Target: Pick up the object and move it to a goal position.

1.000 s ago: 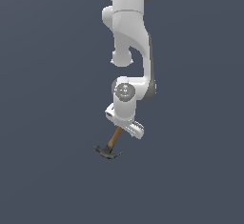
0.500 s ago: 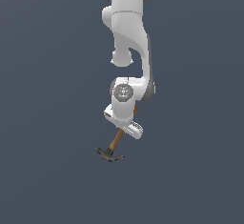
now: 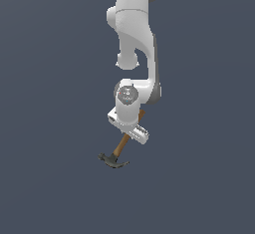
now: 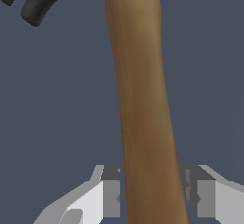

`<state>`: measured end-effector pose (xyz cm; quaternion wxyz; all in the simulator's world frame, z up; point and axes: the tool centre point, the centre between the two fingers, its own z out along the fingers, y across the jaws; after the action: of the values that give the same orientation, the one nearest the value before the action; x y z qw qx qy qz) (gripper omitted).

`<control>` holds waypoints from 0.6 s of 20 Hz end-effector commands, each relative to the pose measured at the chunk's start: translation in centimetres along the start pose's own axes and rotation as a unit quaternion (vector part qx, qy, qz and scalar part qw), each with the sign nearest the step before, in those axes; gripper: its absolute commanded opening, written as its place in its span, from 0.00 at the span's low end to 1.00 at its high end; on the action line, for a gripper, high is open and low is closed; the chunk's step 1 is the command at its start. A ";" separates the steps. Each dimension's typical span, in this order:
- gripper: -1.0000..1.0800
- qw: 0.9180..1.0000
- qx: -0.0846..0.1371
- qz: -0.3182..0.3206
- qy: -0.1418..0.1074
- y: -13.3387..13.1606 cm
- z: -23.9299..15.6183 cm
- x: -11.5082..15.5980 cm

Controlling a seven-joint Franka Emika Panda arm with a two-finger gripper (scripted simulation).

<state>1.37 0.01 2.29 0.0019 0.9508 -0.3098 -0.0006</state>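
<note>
The gripper (image 4: 153, 197) is clamped on the wooden handle of the hammer (image 3: 117, 154), whose dark head hangs toward seven o'clock of the wrist in the exterior view, so that heavy offset head could swing or slip the handle through the pads.

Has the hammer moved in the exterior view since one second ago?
Barely, if at all. The hammer, held in the gripper, sits at nearly the same spot in the frame.
</note>
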 end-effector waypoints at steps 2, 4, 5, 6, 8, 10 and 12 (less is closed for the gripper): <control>0.00 1.000 0.001 0.000 0.001 0.8 -1.1 0.1; 0.00 1.000 0.001 0.000 0.001 1.4 -1.9 0.1; 0.00 1.000 0.001 0.000 0.001 1.8 -2.4 0.1; 0.00 1.000 0.001 0.000 0.001 2.2 -2.9 0.1; 0.00 1.000 0.001 0.000 0.001 3.2 -4.1 0.1; 0.00 1.000 0.002 -0.001 0.001 4.3 -5.5 0.1; 0.00 1.000 0.002 -0.001 0.000 5.5 -7.0 0.0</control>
<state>-1.42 -3.67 7.96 0.0013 0.9511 -0.3089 -0.0019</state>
